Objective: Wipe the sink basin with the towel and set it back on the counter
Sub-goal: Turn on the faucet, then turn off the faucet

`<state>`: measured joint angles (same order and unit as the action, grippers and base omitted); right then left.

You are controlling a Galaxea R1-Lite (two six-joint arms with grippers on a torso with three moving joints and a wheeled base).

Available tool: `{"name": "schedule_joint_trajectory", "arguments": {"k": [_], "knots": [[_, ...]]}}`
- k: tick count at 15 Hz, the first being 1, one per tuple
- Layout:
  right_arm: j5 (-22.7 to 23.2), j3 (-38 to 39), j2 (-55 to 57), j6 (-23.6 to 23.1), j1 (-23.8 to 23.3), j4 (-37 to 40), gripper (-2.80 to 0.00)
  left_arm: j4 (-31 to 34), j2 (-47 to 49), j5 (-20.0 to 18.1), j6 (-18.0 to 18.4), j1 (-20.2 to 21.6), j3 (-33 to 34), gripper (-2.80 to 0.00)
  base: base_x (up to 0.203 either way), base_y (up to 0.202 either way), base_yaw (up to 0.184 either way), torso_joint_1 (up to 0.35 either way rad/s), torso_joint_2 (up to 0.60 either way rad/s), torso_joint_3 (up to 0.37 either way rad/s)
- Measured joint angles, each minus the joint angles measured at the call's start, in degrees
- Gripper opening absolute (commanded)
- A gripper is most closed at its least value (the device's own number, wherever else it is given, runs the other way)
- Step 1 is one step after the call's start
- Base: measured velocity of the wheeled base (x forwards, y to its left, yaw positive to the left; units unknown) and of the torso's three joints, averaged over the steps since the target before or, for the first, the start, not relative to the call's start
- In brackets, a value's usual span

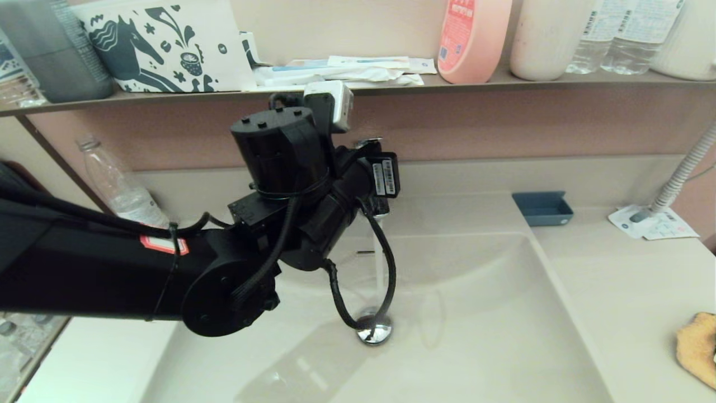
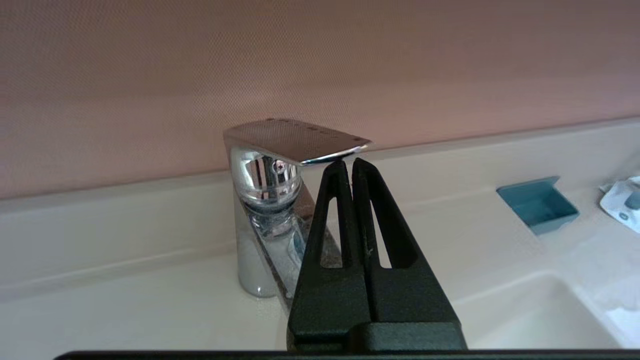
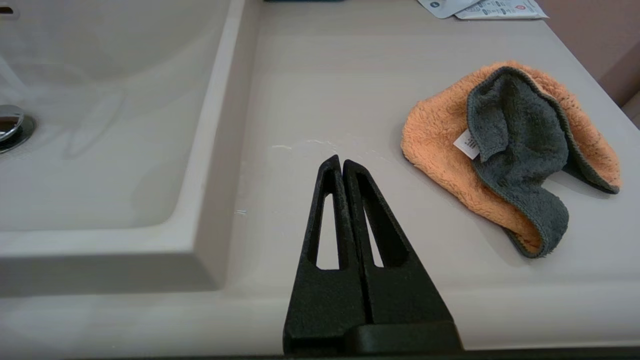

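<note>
So the sink basin had water running into it from the faucet and nothing looked wiped yet, so I'd say I was barely at the start. The counter to my right was where the towel lay crumpled, orange side up with a grey flap folded over, untouched. My left gripper sat right under the tip of the faucet handle, fingers pressed together. My right gripper hovered over the counter near the towel, fingers also closed on nothing. Grabbing, wiping and putting back were all left.

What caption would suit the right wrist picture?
Shut right gripper hovers over the counter beside the orange-grey towel.
</note>
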<state>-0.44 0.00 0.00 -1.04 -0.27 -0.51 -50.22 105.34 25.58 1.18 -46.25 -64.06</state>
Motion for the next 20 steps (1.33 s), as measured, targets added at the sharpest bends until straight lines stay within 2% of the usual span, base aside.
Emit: {"name": "schedule_joint_trajectory", "arguments": {"k": [12, 20], "knots": [[0.0, 0.0, 0.0, 0.0, 0.0, 0.0, -2.80, 1.1, -3.8, -0.4, 0.0, 0.4, 2.5, -2.80, 0.000, 0.000, 0.000, 0.000, 0.00, 0.000], [0.0, 0.0, 0.0, 0.0, 0.0, 0.0, -2.80, 1.2, -2.4, -2.4, 0.0, 1.5, -3.3, -2.80, 0.000, 0.000, 0.000, 0.000, 0.00, 0.000]]}}
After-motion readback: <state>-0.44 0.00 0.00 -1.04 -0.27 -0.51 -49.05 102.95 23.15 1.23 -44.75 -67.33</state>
